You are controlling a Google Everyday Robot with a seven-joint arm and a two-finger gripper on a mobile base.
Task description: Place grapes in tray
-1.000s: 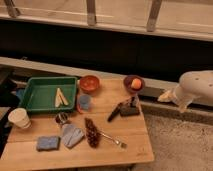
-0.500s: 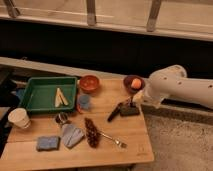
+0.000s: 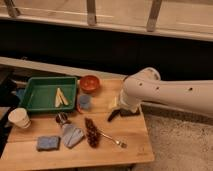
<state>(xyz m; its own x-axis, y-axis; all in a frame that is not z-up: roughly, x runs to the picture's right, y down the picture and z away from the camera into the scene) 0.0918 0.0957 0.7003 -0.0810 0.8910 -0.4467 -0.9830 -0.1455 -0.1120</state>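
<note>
Grapes [image 3: 91,132] are lying on the wooden table [image 3: 127,147] in front of the tray [image 3: 50,79], not in it, with the fork [image 3: 111,138] just beside them. Since half a second ago the arm [image 3: 170,92] is reaching further left and is now covering the far-right bowl. The gripper [image 3: 116,104] is hanging over the table's right-hand part, jaws spread wide and holding nothing. The green tray is holding two pale sticks [image 3: 60,97]. The orange-red bowl [image 3: 89,83] is sitting just beside it; I cannot tell its contents.
</note>
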